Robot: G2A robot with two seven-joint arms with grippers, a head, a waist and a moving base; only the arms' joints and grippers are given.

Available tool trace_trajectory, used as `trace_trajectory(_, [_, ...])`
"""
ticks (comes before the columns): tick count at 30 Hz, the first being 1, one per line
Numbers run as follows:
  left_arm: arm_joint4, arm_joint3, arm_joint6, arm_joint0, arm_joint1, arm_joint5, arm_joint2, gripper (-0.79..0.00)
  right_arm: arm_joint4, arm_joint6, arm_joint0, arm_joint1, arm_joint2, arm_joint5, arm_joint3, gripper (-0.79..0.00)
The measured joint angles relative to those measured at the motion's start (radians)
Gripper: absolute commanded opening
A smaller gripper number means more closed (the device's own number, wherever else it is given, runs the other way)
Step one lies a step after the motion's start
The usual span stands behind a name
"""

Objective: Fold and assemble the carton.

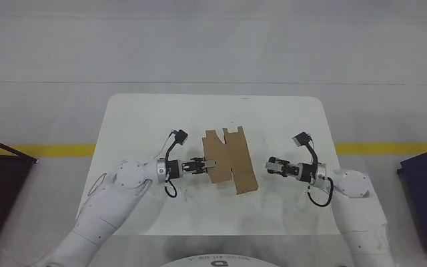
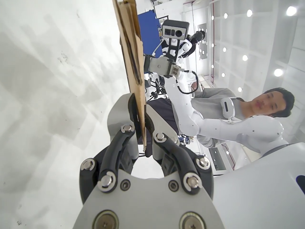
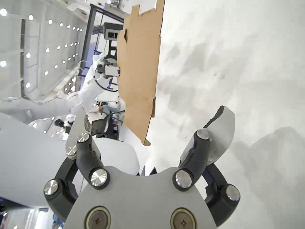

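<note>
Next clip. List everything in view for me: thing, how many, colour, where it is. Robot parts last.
carton: one, brown, flat and not yet assembled, over the table's middle, one edge clamped by the left pincer.
table: one, white, under both arms.
floor stripe: one, yellow, on the floor to either side of the table.
dark objects: two, one black and one dark blue, at opposite edges of the top view; cannot tell what they are.
left pincer: one, grey and black, shut on the carton's edge.
right pincer: one, grey and black, open, beside the carton's opposite edge, apart from it.
</note>
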Motion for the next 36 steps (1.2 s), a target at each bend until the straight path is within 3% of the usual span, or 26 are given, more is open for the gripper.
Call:
trace_trajectory(8, [-0.008, -0.045, -0.001, 0.008, 0.005, 0.012, -0.003, -0.785, 0.027, 0.014, 0.026, 0.009, -0.123, 0.015, 0.025, -0.006])
trace_trajectory(9, [-0.007, -0.050, -0.003, 0.008, 0.006, 0.014, -0.003, -0.785, 0.029, 0.010, 0.029, 0.010, -0.140, 0.011, 0.029, -0.148])
trace_trajectory(11, [-0.006, -0.054, -0.004, 0.008, 0.007, 0.017, -0.002, -0.785, 0.031, 0.000, 0.032, 0.011, -0.164, 0.001, 0.033, -0.222])
trace_trajectory(12, [-0.005, -0.055, -0.004, 0.008, 0.008, 0.019, -0.002, -0.785, 0.014, -0.009, 0.034, 0.013, -0.179, -0.007, 0.030, -0.416])
trace_trajectory(14, [-0.003, -0.055, -0.002, 0.008, 0.008, 0.020, -0.002, -0.785, -0.006, -0.025, 0.034, 0.015, -0.201, -0.023, 0.023, -0.514])
trace_trajectory(15, [-0.002, -0.055, -0.001, 0.009, 0.009, 0.020, -0.002, -0.785, -0.010, -0.035, 0.033, 0.018, -0.211, -0.033, 0.023, -0.650])
trace_trajectory(17, [0.000, -0.056, 0.000, 0.010, 0.010, 0.020, -0.003, -0.785, -0.011, -0.046, 0.034, 0.021, -0.220, -0.045, 0.026, -0.785])
trace_trajectory(28, [-0.002, -0.047, 0.008, 0.014, 0.014, 0.018, 0.003, -0.785, 0.025, -0.075, 0.044, 0.047, -0.254, -0.073, 0.026, -0.785])
trace_trajectory(29, [-0.003, -0.046, 0.008, 0.013, 0.014, 0.017, 0.004, -0.551, 0.026, -0.079, 0.045, 0.049, -0.255, -0.078, 0.025, -0.785])
trace_trajectory(30, [-0.004, -0.045, 0.008, 0.012, 0.014, 0.017, 0.005, -0.114, 0.019, -0.090, 0.046, 0.053, -0.256, -0.089, 0.021, -0.785])
trace_trajectory(31, [-0.006, -0.044, 0.011, 0.012, 0.015, 0.016, 0.005, 0.000, 0.005, -0.104, 0.047, 0.055, -0.255, -0.102, 0.018, -0.785])
trace_trajectory(36, [-0.031, -0.033, 0.063, 0.017, 0.016, 0.006, -0.019, 0.000, -0.159, -0.223, 0.043, 0.071, -0.249, -0.222, -0.024, -0.785])
